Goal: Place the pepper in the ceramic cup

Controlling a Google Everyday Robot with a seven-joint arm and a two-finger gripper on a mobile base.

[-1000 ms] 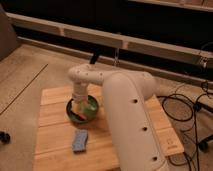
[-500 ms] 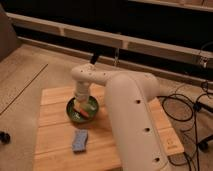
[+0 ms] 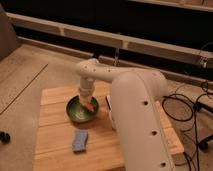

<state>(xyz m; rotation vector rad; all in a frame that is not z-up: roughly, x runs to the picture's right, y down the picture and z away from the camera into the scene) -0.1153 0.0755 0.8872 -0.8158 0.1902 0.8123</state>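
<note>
Up a shade from half a second ago, with the white gripper [image 3: 87, 102] clamped on the small orange-red pepper [image 3: 88, 106] over the round green bowl [image 3: 74, 115].

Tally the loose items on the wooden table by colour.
Green: 1, round green bowl
Orange-red: 1, small elongated pepper, over the bowl in the gripper
Blue-grey: 1, rectangular sponge
White: 1, partly hidden by the arm
Total: 4

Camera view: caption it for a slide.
Gripper low over the green bowl, at the pepper; blue sponge nearby on wooden table.
</note>
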